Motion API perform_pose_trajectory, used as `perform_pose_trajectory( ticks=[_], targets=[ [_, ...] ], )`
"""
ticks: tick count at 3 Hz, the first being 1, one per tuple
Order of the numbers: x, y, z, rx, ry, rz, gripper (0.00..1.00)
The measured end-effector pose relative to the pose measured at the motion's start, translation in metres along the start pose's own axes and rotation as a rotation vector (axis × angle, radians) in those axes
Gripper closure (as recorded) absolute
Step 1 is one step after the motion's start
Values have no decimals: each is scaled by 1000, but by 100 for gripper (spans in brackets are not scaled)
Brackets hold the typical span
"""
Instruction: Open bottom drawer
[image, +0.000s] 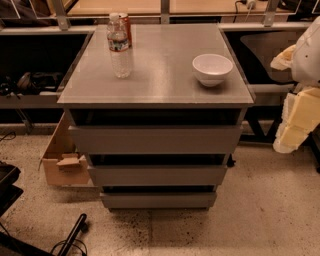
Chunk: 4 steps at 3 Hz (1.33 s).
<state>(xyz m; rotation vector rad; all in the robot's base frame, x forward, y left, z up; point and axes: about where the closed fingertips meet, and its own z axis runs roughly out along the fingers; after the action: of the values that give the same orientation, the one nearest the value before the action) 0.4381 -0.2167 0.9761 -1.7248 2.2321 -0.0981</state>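
The bottom drawer (159, 200) sits lowest in the grey cabinet (155, 98), just above the speckled floor. Its slim, flat front is roughly flush under the middle drawer (157, 175) and so looks shut. It has no handle. The likeliest hold is its top edge, reached through the dark slot between it and the middle front. The panel looks rigid and smooth, so a pinch on the face would probably slip, while hooking behind the lip should pull it out. It should slide lightly, though its contents are hidden.

Above is the middle drawer. On the cabinet top stand a water bottle (120, 47), with what may be a red can (127, 22) behind it, and a white bowl (212, 69). A cardboard box (62, 162) lies to the left.

The gripper (295, 125) hangs at the right edge, well apart from the cabinet. It is holding nothing visible, and it is fully open.
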Motion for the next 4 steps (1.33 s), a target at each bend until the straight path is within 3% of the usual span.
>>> perform_pose_trajectory(
  ticks=[1,2,3,4],
  targets=[
    [0,0,0,0,0,0,0],
    [5,4,26,-4,70,11,0],
    [36,13,89,-49,155,47,0],
    [75,18,153,-61,237,76,0]
  ],
)
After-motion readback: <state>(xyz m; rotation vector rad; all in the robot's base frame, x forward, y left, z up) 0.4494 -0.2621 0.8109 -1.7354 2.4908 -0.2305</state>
